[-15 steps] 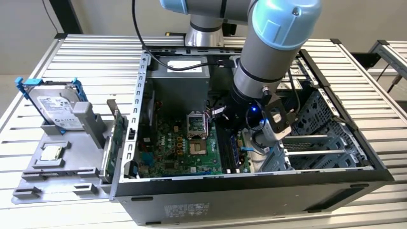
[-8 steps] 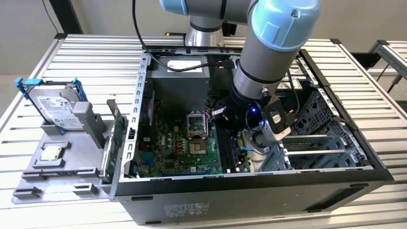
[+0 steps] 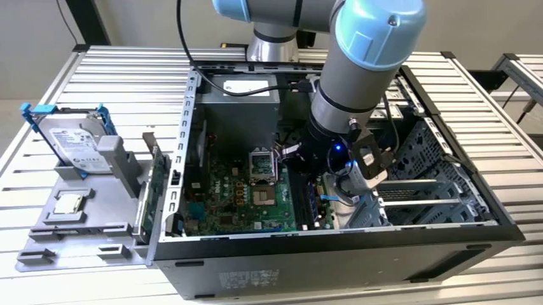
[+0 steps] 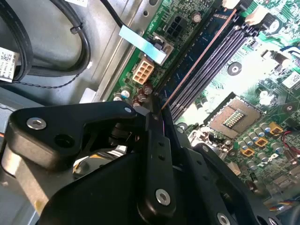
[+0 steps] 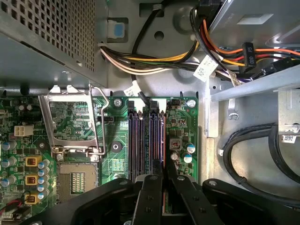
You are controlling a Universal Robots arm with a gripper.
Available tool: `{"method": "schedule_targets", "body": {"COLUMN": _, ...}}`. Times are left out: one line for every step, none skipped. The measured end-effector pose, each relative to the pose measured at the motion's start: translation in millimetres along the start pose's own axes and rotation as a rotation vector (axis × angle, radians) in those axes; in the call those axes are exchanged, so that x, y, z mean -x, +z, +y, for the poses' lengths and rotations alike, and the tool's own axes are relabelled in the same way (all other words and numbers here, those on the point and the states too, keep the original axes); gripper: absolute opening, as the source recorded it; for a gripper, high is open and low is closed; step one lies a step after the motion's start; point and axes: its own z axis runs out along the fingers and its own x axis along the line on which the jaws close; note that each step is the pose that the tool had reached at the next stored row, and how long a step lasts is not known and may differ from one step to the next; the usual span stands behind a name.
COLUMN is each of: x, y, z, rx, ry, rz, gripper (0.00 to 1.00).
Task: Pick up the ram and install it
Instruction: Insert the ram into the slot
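One ram (image 4: 197, 63) — one gripper (image 5: 165, 174)

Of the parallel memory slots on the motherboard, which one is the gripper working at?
The outermost slot, on the side away from the CPU socket. The gripper holds the ram edge-on along that slot; the slots nearer the socket are empty.

Landmark: open computer case (image 3: 339, 254) lying on slatted metal table (image 3: 119, 70). Robot arm (image 3: 360, 70) reaches down into case from above, gripper (image 3: 352, 184) low over green motherboard (image 3: 246, 197) inside case, near its drive-cage side; fingers hidden, ram not discernible. Small blue light glows on wrist. Silver power supply (image 3: 241, 95) at far end of case interior. Outside case, toward exterior view's left: grey fixture (image 3: 85, 216) holding upright hard drive (image 3: 76, 149) in blue bracket; green circuit card (image 3: 151, 190) stands just beside case wall.
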Motion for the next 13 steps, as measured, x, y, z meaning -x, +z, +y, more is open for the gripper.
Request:
{"method": "schedule_targets", "body": {"x": 0.0, "y": 0.0, "z": 0.0, "rx": -0.0001, "ry": 0.0, "rz": 0.0, "gripper": 0.0}}
{"method": "schedule_targets", "body": {"x": 0.0, "y": 0.0, "z": 0.0, "rx": -0.0001, "ry": 0.0, "rz": 0.0001, "gripper": 0.0}}
{"method": "schedule_targets", "body": {"x": 0.0, "y": 0.0, "z": 0.0, "rx": -0.0001, "ry": 0.0, "rz": 0.0002, "gripper": 0.0}}
{"method": "schedule_targets", "body": {"x": 0.0, "y": 0.0, "z": 0.0, "rx": 0.0, "ry": 0.0, "rz": 0.0002, "gripper": 0.0}}
{"method": "schedule_targets", "body": {"x": 0.0, "y": 0.0, "z": 0.0, "rx": 0.0, "ry": 0.0, "rz": 0.0003, "gripper": 0.0}}
{"method": "schedule_targets", "body": {"x": 0.0, "y": 0.0, "z": 0.0, "rx": -0.0001, "ry": 0.0, "rz": 0.0003, "gripper": 0.0}}
{"method": "schedule_targets", "body": {"x": 0.0, "y": 0.0, "z": 0.0, "rx": -0.0001, "ry": 0.0, "rz": 0.0004, "gripper": 0.0}}
{"method": "schedule_targets", "body": {"x": 0.0, "y": 0.0, "z": 0.0, "rx": -0.0001, "ry": 0.0, "rz": 0.0005, "gripper": 0.0}}
{"method": "schedule_targets", "body": {"x": 0.0, "y": 0.0, "z": 0.0, "rx": -0.0001, "ry": 0.0, "rz": 0.0005, "gripper": 0.0}}
{"method": "schedule_targets", "body": {"x": 0.0, "y": 0.0, "z": 0.0, "rx": -0.0001, "ry": 0.0, "rz": 0.0006, "gripper": 0.0}}
{"method": "schedule_targets", "body": {"x": 0.0, "y": 0.0, "z": 0.0, "rx": -0.0001, "ry": 0.0, "rz": 0.0006, "gripper": 0.0}}
{"method": "schedule_targets", "body": {"x": 0.0, "y": 0.0, "z": 0.0, "rx": 0.0003, "ry": 0.0, "rz": 0.0007, "gripper": 0.0}}
{"method": "schedule_targets", "body": {"x": 0.0, "y": 0.0, "z": 0.0, "rx": 0.0, "ry": 0.0, "rz": 0.0008, "gripper": 1.0}}
